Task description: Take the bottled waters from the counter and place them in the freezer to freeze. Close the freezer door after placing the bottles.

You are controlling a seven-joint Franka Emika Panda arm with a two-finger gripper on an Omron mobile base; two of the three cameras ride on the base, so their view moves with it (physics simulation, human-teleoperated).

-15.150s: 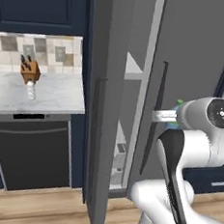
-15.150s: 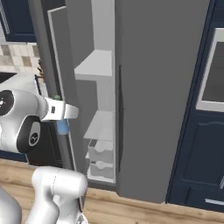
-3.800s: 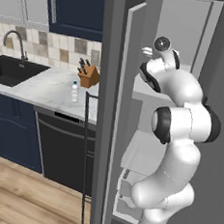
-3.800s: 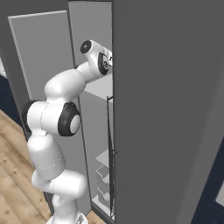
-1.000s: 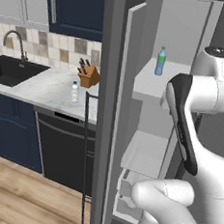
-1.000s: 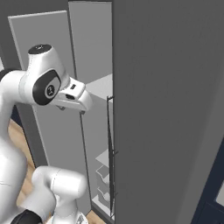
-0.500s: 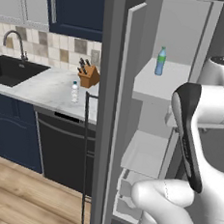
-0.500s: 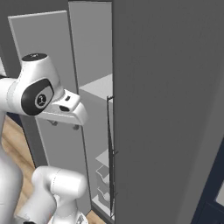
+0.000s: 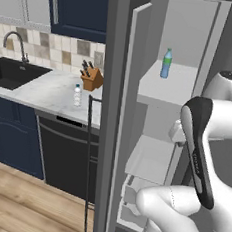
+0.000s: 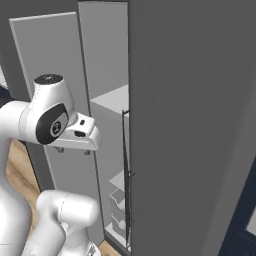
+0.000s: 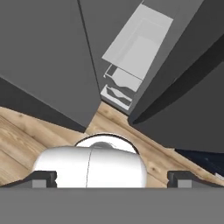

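The freezer (image 9: 166,87) stands open, its door (image 9: 129,114) swung out toward me with its thin dark handle (image 9: 87,165). The blue-tinted bottled water (image 9: 166,63) with the green cap stands upright on the upper white shelf. On the marble counter (image 9: 50,94), the clear bottled water (image 9: 78,95) stands upright near the front edge. My gripper (image 10: 73,150) hangs outside the freezer at mid height, pointing down, open and holding nothing. In the hand view the gripper (image 11: 113,178) has its fingertips (image 11: 43,177) far apart, looking down at the freezer drawers (image 11: 120,85).
A knife block (image 9: 91,78) stands behind the clear bottle, with a sink (image 9: 11,73) and faucet (image 9: 14,43) further left. A black dishwasher (image 9: 66,153) sits under the counter. The grey fridge door (image 10: 190,125) stays shut on the right. Below is the wooden floor (image 11: 26,135).
My arm has drawn back out of the freezer and the hand has dropped lower, tipping to face the floor. The green-capped bottle stays on the shelf where I released it.
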